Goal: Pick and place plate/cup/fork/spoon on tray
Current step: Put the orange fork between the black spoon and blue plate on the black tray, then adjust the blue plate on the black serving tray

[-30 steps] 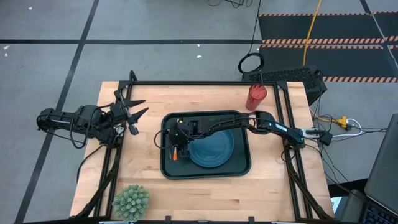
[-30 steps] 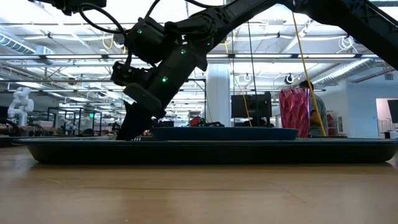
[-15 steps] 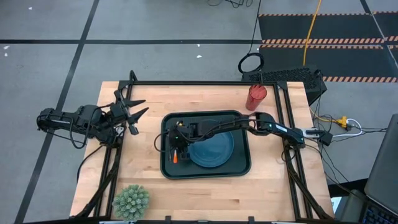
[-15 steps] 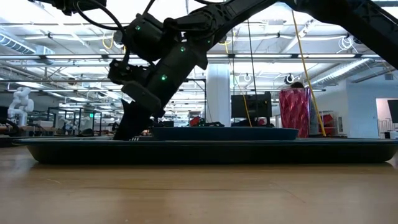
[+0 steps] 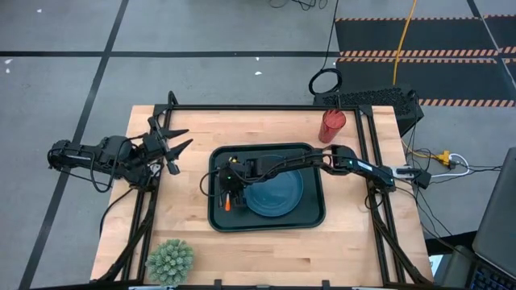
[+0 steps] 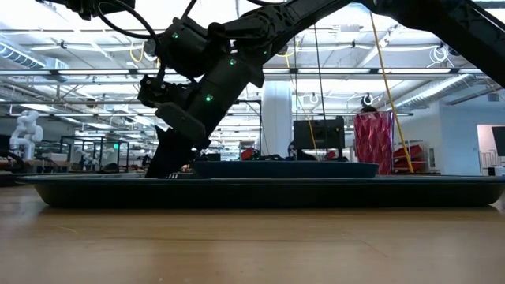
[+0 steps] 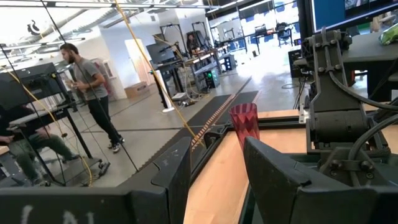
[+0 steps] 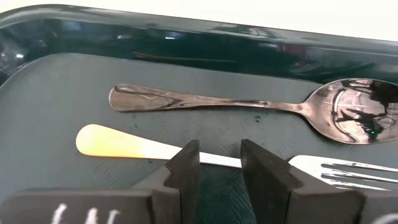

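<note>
The fork [image 8: 205,158], already flat on the tray [image 5: 316,216], lies beneath the right gripper [image 8: 219,163], whose jaws stand apart, while the cup [image 5: 331,126] is seen at two o'clock, nearer that arm.

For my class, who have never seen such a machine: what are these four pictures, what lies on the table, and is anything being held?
Two dark robot arms work at a wooden table. One picture looks straight down, one looks level across the tabletop, and one comes from each arm's wrist. On the table lies a dark tray holding a blue plate, a spoon and a fork. A red cup stands off the tray near the far edge, and a small green plant sits near the front. The right gripper hovers low over the fork's handle, fingers open along its length, holding nothing. The left gripper waits open at the table's left side.
</note>
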### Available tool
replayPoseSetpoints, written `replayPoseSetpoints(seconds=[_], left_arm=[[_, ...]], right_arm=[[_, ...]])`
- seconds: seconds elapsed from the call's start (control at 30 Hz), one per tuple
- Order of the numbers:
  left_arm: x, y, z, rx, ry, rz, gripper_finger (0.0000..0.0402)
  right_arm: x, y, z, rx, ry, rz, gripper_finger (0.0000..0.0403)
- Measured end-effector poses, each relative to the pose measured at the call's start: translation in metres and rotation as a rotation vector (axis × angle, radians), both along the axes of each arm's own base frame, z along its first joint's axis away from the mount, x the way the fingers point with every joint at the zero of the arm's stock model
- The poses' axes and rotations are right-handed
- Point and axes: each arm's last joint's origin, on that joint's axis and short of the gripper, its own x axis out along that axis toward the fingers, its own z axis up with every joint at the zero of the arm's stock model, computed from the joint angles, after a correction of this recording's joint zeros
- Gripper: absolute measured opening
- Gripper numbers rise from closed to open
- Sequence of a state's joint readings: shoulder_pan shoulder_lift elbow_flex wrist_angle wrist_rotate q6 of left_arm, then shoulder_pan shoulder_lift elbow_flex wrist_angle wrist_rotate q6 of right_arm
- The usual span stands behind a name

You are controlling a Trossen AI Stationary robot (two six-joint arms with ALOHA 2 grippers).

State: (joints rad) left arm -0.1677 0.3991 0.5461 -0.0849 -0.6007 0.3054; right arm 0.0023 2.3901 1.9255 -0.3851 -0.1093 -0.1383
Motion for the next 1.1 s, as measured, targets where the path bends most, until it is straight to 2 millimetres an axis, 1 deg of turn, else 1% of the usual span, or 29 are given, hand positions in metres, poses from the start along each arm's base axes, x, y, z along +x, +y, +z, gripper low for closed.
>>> replayPoseSetpoints(seconds=[0.57,0.83,1.1], left_arm=[[0.000,0.000,0.000,0.000,0.001,0.000,0.0152],[0.000,0.000,0.000,-0.004,0.000,0.000,0.0152],[0.000,0.000,0.000,-0.023,-0.017,-0.004,0.0152]], right_arm=[[0.001,-0.003,0.001,-0.007,-0.013,-0.007,0.0112],[-0.001,0.000,0.009,0.002,-0.014,-0.025,0.0112],[-0.005,0.001,0.031,-0.083,-0.048,-0.064,0.0112]])
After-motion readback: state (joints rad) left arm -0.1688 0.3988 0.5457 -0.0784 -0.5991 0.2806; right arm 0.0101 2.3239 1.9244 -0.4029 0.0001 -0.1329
